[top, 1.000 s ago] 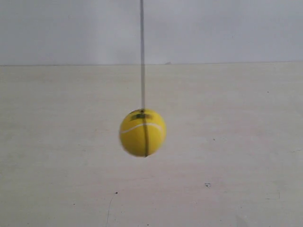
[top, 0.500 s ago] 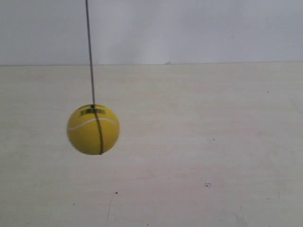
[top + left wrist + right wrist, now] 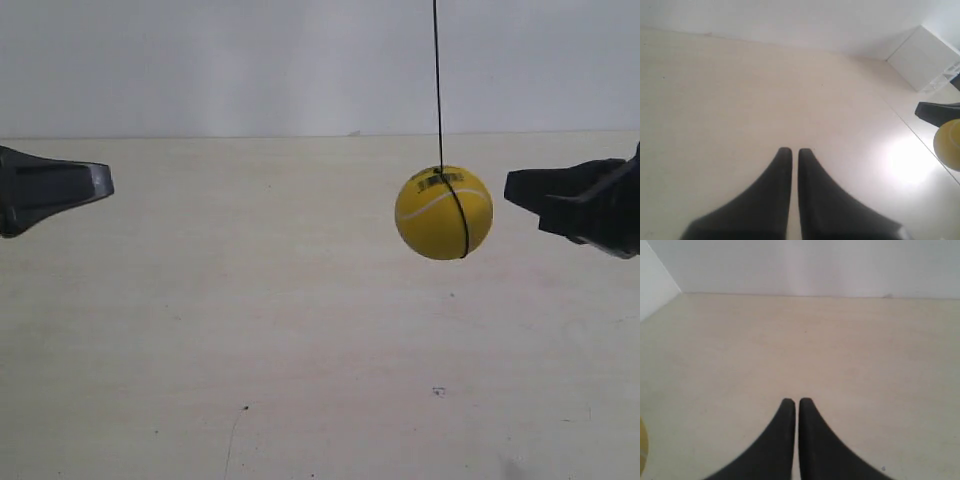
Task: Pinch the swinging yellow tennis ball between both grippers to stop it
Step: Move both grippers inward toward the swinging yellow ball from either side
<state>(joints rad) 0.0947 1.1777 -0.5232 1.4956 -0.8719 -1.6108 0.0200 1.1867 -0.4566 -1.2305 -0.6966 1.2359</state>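
Observation:
The yellow tennis ball hangs on a thin dark string above the pale table, right of centre in the exterior view. The arm at the exterior view's right holds its black wedge gripper a short gap from the ball's side, apart from it. The other gripper is at the far left edge, well away. In the left wrist view my left gripper is shut and holds nothing; the ball shows at the frame edge beside the other gripper's tip. My right gripper is also shut and holds nothing; a sliver of ball shows at the edge.
A white wall rises behind the pale table. In the left wrist view a white box stands at the table's corner. A white panel borders the table in the right wrist view.
The ball swung from the centre to the left, then across to the right and higher. Both grippers have come into the exterior view from its two sides.

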